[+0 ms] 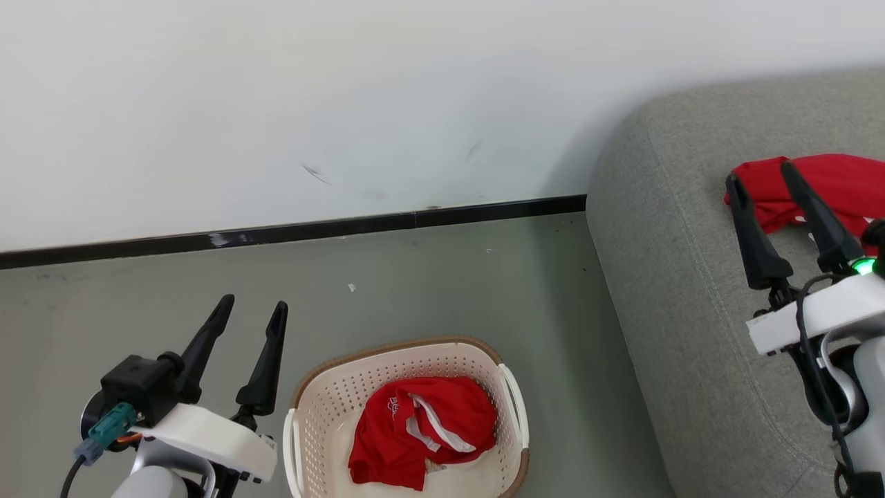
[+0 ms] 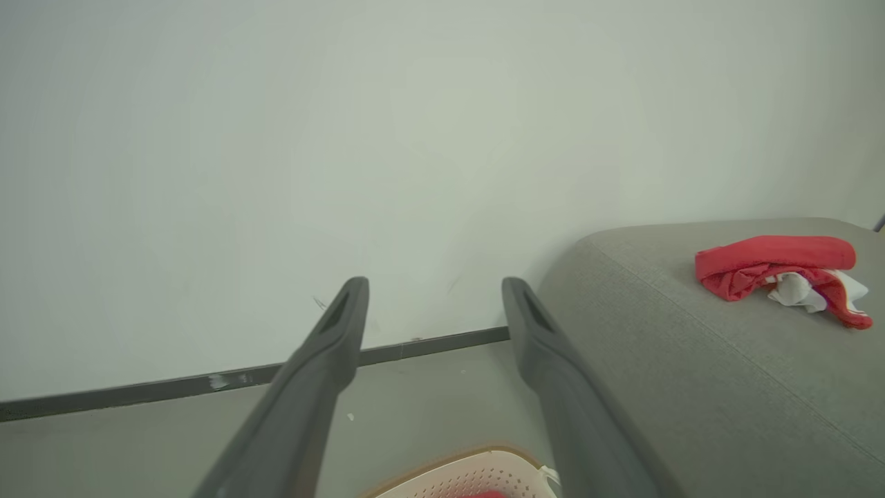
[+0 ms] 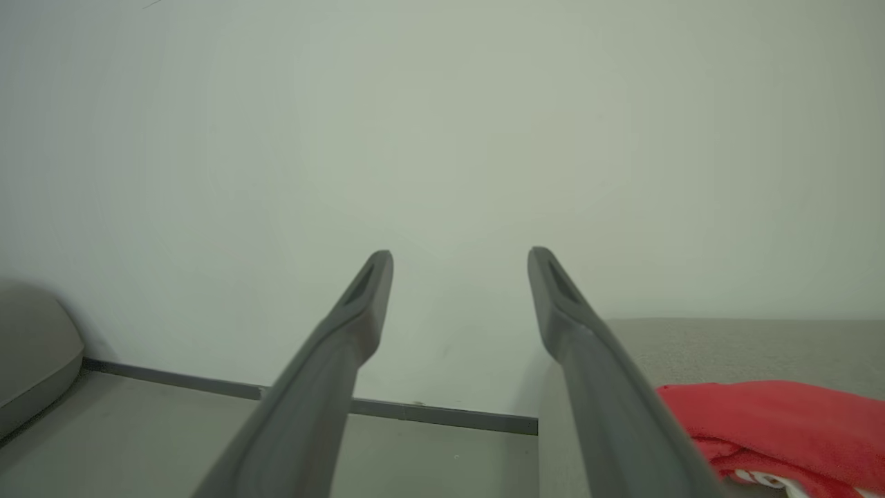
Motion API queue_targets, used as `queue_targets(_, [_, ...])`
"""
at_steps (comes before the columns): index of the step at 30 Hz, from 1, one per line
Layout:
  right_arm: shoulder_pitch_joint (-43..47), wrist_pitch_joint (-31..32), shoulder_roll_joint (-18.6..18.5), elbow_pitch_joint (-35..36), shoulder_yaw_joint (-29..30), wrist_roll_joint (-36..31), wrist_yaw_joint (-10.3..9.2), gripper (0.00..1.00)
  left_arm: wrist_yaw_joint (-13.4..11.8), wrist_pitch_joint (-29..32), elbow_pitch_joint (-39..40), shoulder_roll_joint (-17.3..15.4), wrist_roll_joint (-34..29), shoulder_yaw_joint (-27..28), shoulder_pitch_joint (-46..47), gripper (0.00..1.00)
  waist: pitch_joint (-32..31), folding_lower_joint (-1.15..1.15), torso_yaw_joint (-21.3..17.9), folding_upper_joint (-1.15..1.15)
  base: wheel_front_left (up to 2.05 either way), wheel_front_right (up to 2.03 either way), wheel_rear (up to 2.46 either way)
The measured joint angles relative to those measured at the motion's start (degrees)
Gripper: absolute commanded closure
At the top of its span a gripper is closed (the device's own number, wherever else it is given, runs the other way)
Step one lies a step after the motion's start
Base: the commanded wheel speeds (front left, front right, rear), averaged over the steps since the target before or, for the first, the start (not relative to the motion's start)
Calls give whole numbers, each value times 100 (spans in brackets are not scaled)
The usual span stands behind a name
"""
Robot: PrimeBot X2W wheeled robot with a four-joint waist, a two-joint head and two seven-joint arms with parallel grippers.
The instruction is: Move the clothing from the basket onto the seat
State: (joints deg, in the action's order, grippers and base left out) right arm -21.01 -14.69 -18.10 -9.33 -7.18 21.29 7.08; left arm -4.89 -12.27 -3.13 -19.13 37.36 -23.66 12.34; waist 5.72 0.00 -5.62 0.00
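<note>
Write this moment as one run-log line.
left gripper: open, empty | right gripper: open, empty | garment one: on seat | garment two: in basket

Before us, the cream-white perforated plastic basket (image 1: 387,348) with a brown woven-look rim stands on the grey-green floor (image 1: 449,290), and one crumpled red-and-white fabric garment (image 1: 422,429) lies inside it. To the basket's right, apart from it, sits the large grey upholstered seat cushion (image 1: 677,311), with a second red fabric garment (image 1: 843,183) lying on top, toward its right. Behind both runs the black baseboard (image 1: 346,227) at the foot of the white wall (image 1: 346,104). Our left gripper (image 1: 252,304) hangs just left of the basket; our right gripper (image 1: 759,171) is over the seat cushion, beside the second garment.
</note>
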Motion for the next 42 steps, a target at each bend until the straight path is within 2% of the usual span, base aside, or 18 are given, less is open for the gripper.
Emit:
queue_targets(7, [734, 0, 294, 241, 147, 10, 0, 0, -52, -77, -79, 123, 193, 88, -290, 0, -213, 0, 176, 0, 0, 0, 0])
queue_targets(19, [1715, 0, 684, 497, 452, -119, 0, 0, -112, -101, -310, 102, 183, 180, -724, 0, -473, 0, 326, 0, 0, 0, 0])
queue_targets(29, [2126, 0, 918, 583, 474, -274, 0, 0, -159, -152, -327, 112, 167, 269, -835, 0, -570, 0, 375, 0, 0, 0, 0])
queue_targets(42, [2215, 0, 948, 732, 439, -420, 0, 0, -180, -182, -285, 152, 133, 342, -836, 0, -506, 0, 430, 0, 0, 0, 0])
